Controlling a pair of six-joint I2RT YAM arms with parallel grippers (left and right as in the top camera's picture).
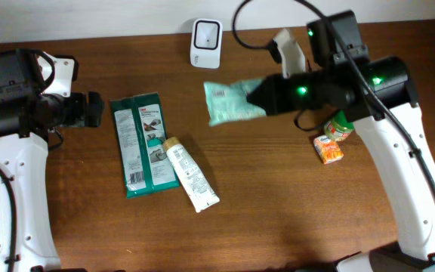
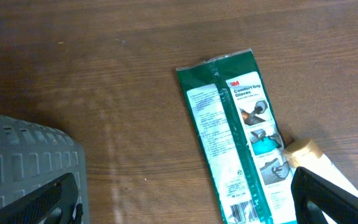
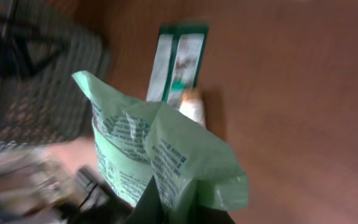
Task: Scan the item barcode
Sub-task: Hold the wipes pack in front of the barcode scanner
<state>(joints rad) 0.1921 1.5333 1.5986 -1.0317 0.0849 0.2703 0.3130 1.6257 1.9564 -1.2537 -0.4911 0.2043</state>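
Note:
My right gripper [image 1: 257,97] is shut on one end of a pale green printed pouch [image 1: 229,102] and holds it above the table, just below and right of the white barcode scanner [image 1: 206,43]. In the right wrist view the pouch [image 3: 160,155] fills the middle, crumpled, pinched between the dark jaws of my right gripper [image 3: 179,210]. No barcode shows on it. My left gripper [image 1: 97,109] hovers open at the left, holding nothing. In its own view my left gripper [image 2: 188,205] hangs over bare wood beside the green glove packet [image 2: 238,137].
The green glove packet [image 1: 143,143] lies flat left of centre, with a white tube [image 1: 191,174] against its lower right edge. A small orange carton [image 1: 328,149] and a green-lidded jar [image 1: 340,126] stand under my right arm. A grey ribbed object [image 2: 23,162] is at the left.

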